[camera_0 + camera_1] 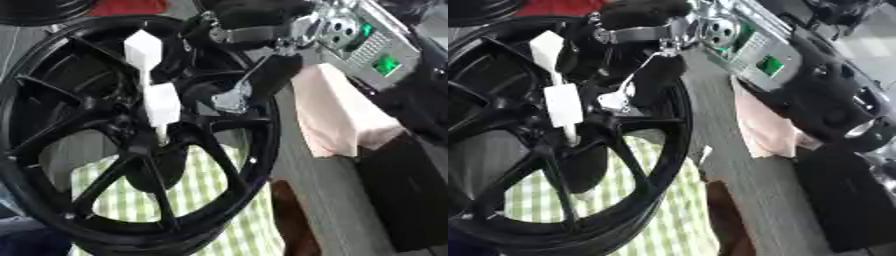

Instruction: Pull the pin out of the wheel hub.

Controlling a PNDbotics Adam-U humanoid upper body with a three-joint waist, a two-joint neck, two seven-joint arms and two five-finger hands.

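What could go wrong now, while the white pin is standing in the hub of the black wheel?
1. The right hand hangs beside the white pin, apparently not holding it; its fingers could close on a spoke instead.
2. The pin looks tilted in the hub; a pull off its axis may jam it.
3. The wheel lies on a checked cloth, so it may slide when the pin is pulled.
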